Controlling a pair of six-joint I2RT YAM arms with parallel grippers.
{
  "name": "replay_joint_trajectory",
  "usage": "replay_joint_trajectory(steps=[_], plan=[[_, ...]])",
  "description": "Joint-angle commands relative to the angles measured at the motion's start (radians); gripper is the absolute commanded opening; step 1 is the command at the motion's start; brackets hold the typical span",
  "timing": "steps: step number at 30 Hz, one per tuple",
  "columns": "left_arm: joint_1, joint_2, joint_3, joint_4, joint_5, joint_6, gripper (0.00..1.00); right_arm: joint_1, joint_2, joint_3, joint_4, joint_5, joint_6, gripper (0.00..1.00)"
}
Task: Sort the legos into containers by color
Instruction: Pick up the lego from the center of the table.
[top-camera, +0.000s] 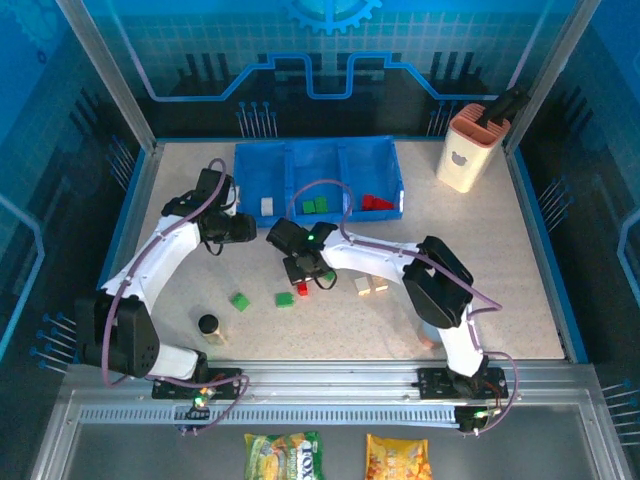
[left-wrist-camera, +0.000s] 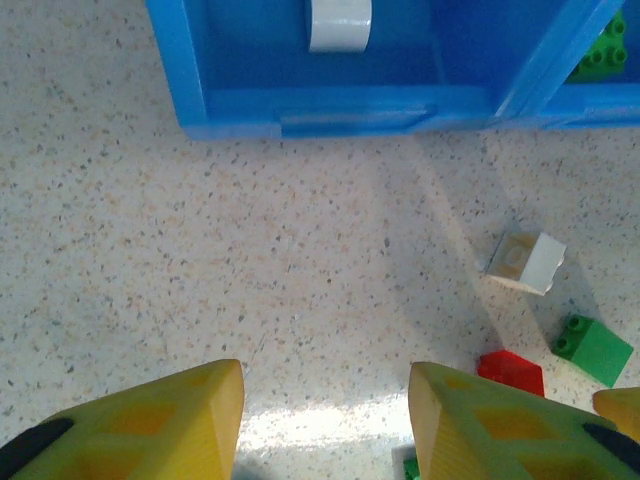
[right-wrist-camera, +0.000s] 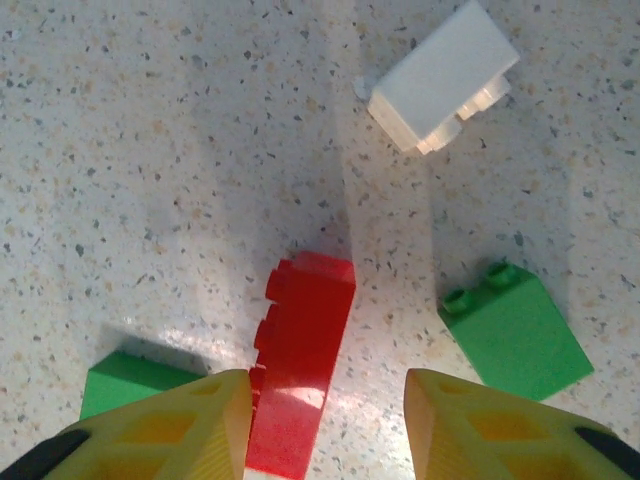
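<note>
A speckled beige stone-look tabletop (top-camera: 500, 260) sits inside glowing blue panel walls. At its far side lies the glossy blue plastic tray (top-camera: 318, 160), with three compartments: one white brick (top-camera: 267, 206) on the left, green bricks (top-camera: 316, 205) in the middle, red bricks (top-camera: 376, 202) on the right. Seen from above, the studded pieces on the table are three loose green bricks (top-camera: 240, 300), one loose red brick (top-camera: 302, 288) and two cream bricks (top-camera: 371, 284). A black cylinder (top-camera: 208, 323) stands near the left arm. A rounded peach-and-white holder (top-camera: 468, 150) stands in the far right corner. The left gripper (left-wrist-camera: 325, 400) holds its yellow fingers apart and empty, short of the tray. The right gripper (right-wrist-camera: 320, 390) has its jaws spread around the loose red brick's near end, not clamped.
</note>
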Motion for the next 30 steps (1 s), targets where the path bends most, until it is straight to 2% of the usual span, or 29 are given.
replay_joint_trajectory(steps=[1,15,30], plan=[[0.01,-0.035,-0.016,0.027,0.004,0.02,0.48,0.018,0.063,0.069,-0.044,-0.004,0.039,0.45],[0.01,-0.052,-0.034,0.031,0.013,0.015,0.48,0.017,0.205,0.135,-0.051,-0.044,0.049,0.45],[0.01,-0.045,-0.032,0.033,0.027,0.014,0.48,0.015,0.192,0.116,-0.041,-0.042,0.057,0.33]])
